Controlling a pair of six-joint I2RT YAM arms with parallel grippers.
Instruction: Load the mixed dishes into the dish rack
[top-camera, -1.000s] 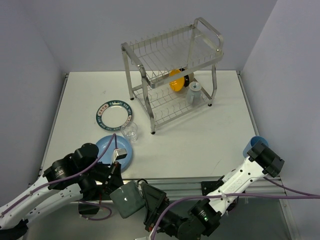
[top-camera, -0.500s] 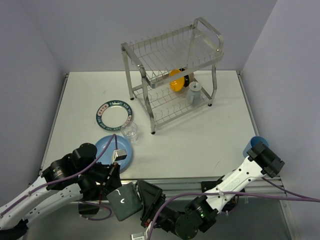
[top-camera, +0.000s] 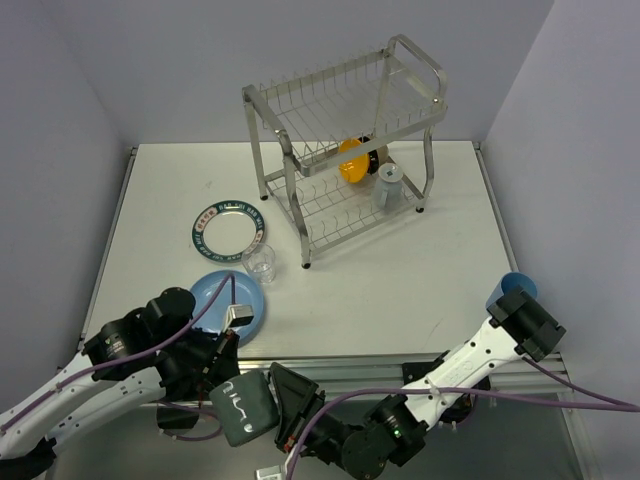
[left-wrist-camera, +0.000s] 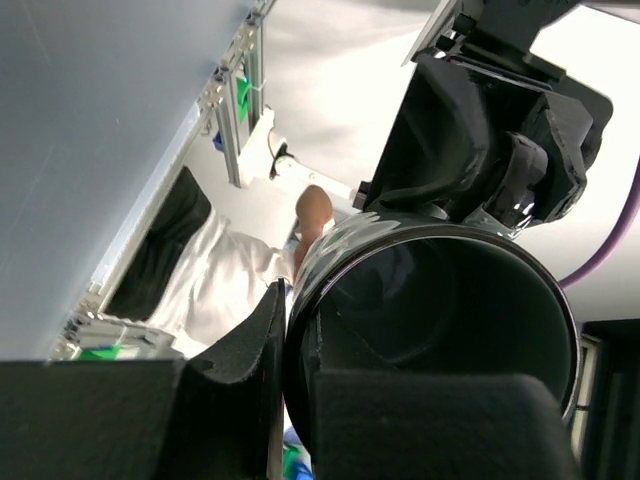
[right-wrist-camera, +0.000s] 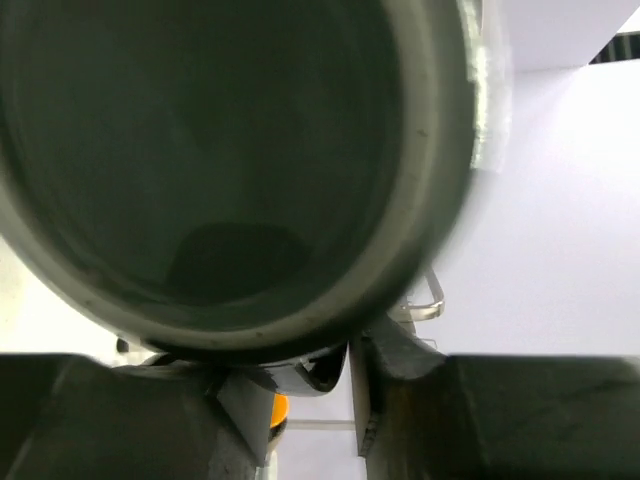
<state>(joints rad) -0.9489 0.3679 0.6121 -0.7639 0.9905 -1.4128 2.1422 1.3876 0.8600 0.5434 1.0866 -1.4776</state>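
Two dishes (top-camera: 350, 162) sit in the rack (top-camera: 297, 215); blue plate (top-camera: 215, 295), white plate (top-camera: 227, 228), glass (top-camera: 259, 263) and cup (top-camera: 510, 285) wait. Left gripper (left-wrist-camera: 300, 392) pinches the dark mug (top-camera: 245, 408); right gripper is closing on it.

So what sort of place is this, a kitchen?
Likely a robotics test bench, not a kitchen: a white table boxed in by plain walls, robot arms, left and right, mounted at its near edge, and a wire dish rack.

Soft, even light in the top view; the dark mug (right-wrist-camera: 230, 150) blurs dimly against the right wrist lens.
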